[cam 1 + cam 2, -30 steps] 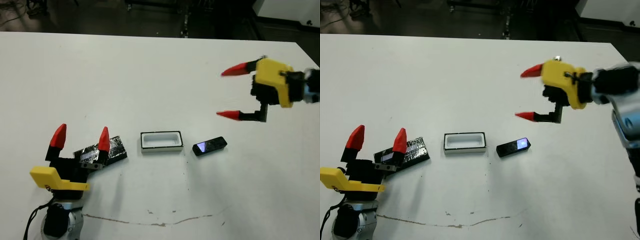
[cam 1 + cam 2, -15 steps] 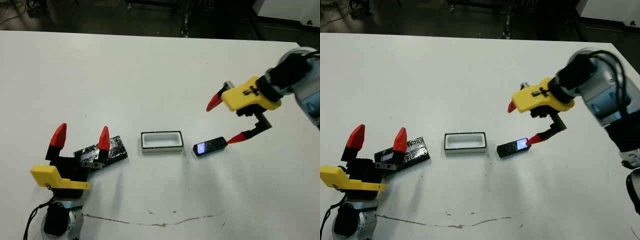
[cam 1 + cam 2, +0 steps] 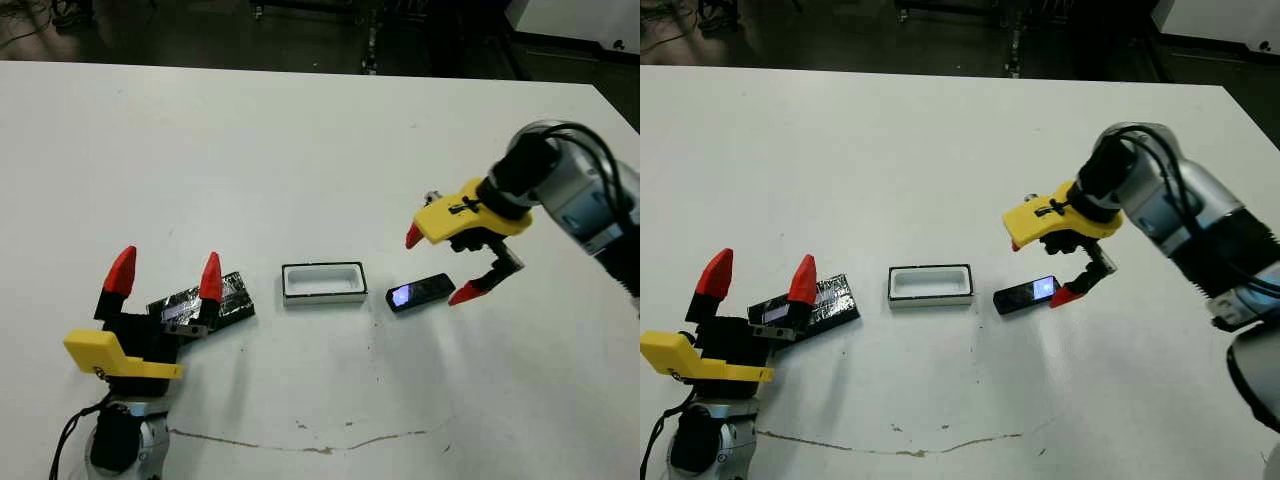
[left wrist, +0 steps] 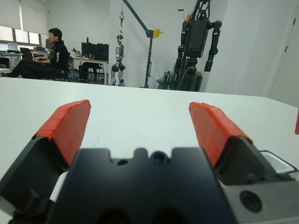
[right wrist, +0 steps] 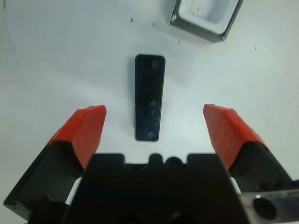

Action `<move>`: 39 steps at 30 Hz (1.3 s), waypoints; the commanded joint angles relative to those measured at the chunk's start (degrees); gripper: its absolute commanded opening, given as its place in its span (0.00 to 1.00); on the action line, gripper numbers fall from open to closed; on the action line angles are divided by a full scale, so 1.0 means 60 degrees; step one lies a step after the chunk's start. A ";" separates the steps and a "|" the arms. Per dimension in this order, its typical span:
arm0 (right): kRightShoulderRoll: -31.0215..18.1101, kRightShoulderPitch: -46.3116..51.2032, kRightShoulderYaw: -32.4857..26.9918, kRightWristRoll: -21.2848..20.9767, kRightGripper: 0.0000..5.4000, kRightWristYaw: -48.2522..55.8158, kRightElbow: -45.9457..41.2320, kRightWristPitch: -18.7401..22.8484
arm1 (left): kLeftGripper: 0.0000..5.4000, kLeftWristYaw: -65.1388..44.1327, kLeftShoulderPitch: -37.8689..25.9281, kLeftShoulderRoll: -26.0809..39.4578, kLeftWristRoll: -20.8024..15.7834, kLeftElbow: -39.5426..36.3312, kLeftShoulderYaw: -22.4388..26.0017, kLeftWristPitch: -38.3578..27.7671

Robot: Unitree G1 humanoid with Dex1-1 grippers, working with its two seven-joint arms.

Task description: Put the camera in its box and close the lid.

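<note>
From the head views, the camera [image 3: 420, 293] lies flat on the white table [image 3: 300, 150] just to the right of the box [image 3: 323, 282], while the right gripper [image 3: 439, 265] hangs over its right end with fingers spread wide and holding nothing; the left gripper [image 3: 165, 283] sits at the near left, fingers also apart, in front of the lid [image 3: 215, 298]. The left wrist view shows that gripper's red fingers [image 4: 65, 128] released over bare table, with a seated person [image 4: 44, 58] far beyond. The right wrist view looks straight down on the camera, lying lengthwise between the two parted fingers [image 5: 84, 130] and touched by neither, the box just past its far end.
</note>
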 commanded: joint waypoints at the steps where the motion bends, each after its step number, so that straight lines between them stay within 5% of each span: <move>1: 0.0172 0.0192 -0.0112 -0.0035 1.00 0.0047 0.0388 0.0182 | 1.00 0.0043 0.0090 0.0005 0.0047 0.0071 0.0014 0.0002; 12: 0.0599 0.0791 -0.0788 -0.0849 1.00 -0.0076 0.0448 -0.0244 | 1.00 -0.0011 0.0105 0.0030 -0.0056 0.0146 0.0112 -0.0057; 29: 0.0812 0.1447 -0.1193 -0.1064 1.00 0.0043 0.0273 -0.0312 | 1.00 0.0065 0.0155 -0.0002 0.0063 0.0105 0.0107 -0.0064; 39: 0.0852 0.1705 -0.1272 -0.1165 0.74 0.0044 0.0099 -0.0155 | 1.00 0.0100 0.0154 -0.0030 0.0072 0.0117 0.0103 -0.0148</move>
